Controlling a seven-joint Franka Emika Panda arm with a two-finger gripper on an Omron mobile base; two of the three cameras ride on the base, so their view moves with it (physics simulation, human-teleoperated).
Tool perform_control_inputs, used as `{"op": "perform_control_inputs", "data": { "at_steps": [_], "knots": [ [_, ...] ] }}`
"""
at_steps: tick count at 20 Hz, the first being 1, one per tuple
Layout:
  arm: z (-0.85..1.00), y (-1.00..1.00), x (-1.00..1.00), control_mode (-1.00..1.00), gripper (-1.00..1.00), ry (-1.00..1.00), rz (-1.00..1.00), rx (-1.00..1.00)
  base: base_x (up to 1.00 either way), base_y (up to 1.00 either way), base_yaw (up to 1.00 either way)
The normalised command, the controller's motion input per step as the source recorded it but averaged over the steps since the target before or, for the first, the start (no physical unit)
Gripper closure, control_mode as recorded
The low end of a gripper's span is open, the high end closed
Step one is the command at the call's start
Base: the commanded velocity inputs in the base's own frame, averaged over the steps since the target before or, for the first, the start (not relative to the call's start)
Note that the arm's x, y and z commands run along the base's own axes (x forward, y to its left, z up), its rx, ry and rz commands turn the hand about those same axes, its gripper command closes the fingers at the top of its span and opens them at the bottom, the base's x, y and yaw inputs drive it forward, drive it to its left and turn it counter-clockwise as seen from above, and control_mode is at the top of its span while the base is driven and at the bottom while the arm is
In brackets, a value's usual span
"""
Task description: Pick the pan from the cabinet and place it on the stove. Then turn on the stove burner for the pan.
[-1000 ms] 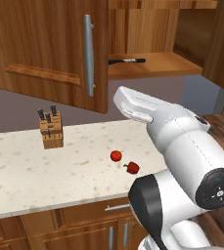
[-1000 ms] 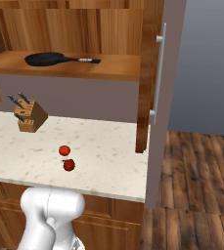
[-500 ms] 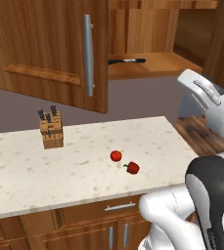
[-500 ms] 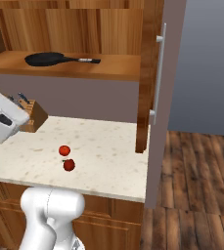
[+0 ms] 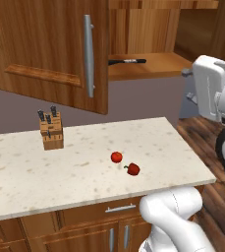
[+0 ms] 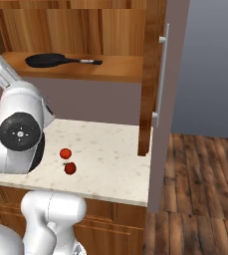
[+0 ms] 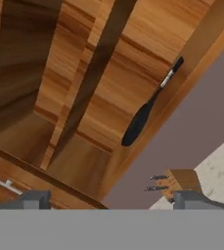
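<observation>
The black pan (image 6: 48,61) lies on the shelf of the open wooden cabinet (image 6: 115,69), its long handle (image 6: 88,62) pointing right. In the left base view only the handle (image 5: 128,61) pokes out past the open left door (image 5: 60,54). The hand view looks up at the pan (image 7: 138,122) edge-on on the shelf. My gripper (image 7: 112,199) is open with nothing between its fingers, well short of the pan. The white hand (image 5: 210,88) hangs in the air to the right of the shelf. The stove is out of view.
A knife block (image 5: 50,130) stands on the speckled counter (image 5: 25,172), and a tomato (image 5: 116,157) and a red pepper (image 5: 132,169) lie near its front. The right cabinet door (image 6: 153,79) stands open, edge-on. The counter ends at the right above a wooden floor (image 6: 200,199).
The arm has swung from the middle of the counter to the right and raised the hand to shelf height. The pan has not moved. The gripper stays open.
</observation>
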Motion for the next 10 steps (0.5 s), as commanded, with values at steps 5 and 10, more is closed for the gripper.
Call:
{"op": "perform_control_inputs", "data": {
  "at_steps": [5, 10],
  "knots": [
    [0.0, 0.17, 0.3, -1.0, -1.0, 0.22, 0.3, 0.08, 0.0, 0.0, 0.0],
    [0.0, 0.27, 0.03, -1.0, -1.0, 0.14, 0.25, 0.02, 0.0, 0.0, 0.0]
  ]
}}
